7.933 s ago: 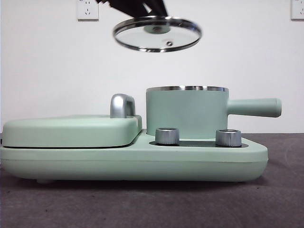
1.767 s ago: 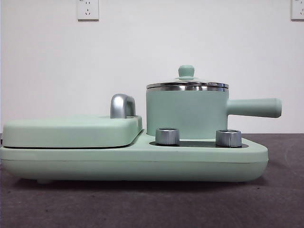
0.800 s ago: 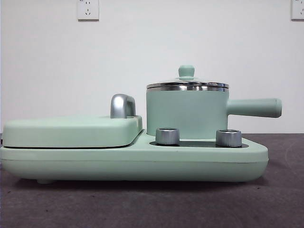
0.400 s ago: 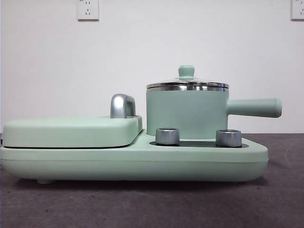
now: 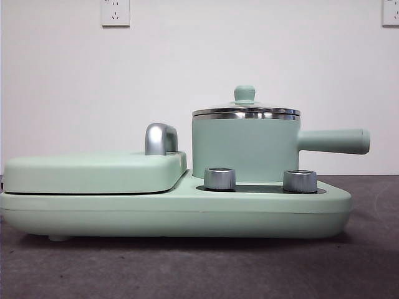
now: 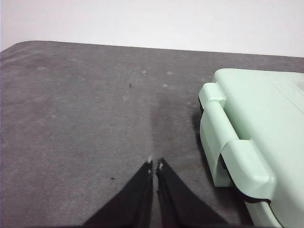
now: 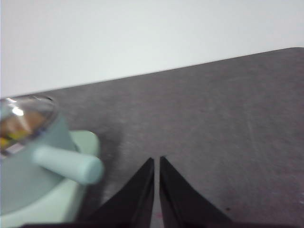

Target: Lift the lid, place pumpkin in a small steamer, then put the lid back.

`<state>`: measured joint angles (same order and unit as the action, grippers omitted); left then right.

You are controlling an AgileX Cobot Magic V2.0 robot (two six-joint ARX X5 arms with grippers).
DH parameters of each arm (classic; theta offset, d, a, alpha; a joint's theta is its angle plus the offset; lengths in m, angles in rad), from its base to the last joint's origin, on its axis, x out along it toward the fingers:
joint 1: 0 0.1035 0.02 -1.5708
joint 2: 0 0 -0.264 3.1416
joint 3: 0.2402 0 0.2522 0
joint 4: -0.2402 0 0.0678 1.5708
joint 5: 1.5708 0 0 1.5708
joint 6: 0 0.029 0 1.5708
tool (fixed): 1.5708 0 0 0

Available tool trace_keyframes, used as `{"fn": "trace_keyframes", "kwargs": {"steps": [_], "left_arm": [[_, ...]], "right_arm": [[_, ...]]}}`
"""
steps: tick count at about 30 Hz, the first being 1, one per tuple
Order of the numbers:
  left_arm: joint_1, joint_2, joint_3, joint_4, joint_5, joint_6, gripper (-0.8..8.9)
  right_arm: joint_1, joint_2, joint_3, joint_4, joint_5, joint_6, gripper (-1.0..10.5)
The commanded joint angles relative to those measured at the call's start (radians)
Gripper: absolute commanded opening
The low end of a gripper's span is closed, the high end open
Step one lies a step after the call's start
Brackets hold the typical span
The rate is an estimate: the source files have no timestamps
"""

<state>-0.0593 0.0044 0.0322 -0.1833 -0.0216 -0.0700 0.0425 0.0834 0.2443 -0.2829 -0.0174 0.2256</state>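
Observation:
The small steamer [image 5: 244,148] stands on the right half of the mint-green appliance, its long handle [image 5: 333,141] pointing right. The lid [image 5: 245,111] sits flat on its steel rim, knob up. In the right wrist view the steamer [image 7: 28,161] shows at the edge with its lid [image 7: 23,121] on; a yellowish-orange patch shows through the glass, too blurred to tell whether it is the pumpkin. My right gripper [image 7: 156,161] is shut and empty over the dark table beside the steamer's handle. Beside the appliance's far end my left gripper [image 6: 155,165] is shut and empty too.
The flat rectangular cover [image 5: 93,171] with its chrome handle [image 5: 160,138] fills the appliance's left half. Two steel dials [image 5: 219,178] sit in front of the steamer. The cover's hinged end [image 6: 237,152] lies beside my left gripper. Dark grey table [image 5: 199,268] surrounds the appliance.
Earlier the lid hung in a gripper above the open steamer; it now rests on the steamer and no arm shows in the front view. Nothing in the front view has moved in the last two seconds.

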Motion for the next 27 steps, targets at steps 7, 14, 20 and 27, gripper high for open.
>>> {"fn": "trace_keyframes", "kwargs": {"steps": [7, 14, 20, 27], "left_arm": [[0.001, -0.001, -0.019, -0.005, -0.005, 0.011, 0.2], [0.001, -0.001, -0.019, -0.005, -0.005, 0.011, 0.2], [0.001, -0.001, -0.019, -0.005, -0.005, 0.011, 0.2], [0.001, -0.001, -0.019, -0.005, -0.005, 0.011, 0.2]], "right_arm": [[-0.001, -0.067, -0.187, 0.126, 0.027, -0.132, 0.2], [-0.001, -0.08, -0.233, 0.109, 0.043, -0.154, 0.2], [-0.001, -0.08, -0.233, 0.11, 0.06, -0.188, 0.2], [-0.001, -0.08, -0.233, 0.126, 0.06, -0.188, 0.2]]}}
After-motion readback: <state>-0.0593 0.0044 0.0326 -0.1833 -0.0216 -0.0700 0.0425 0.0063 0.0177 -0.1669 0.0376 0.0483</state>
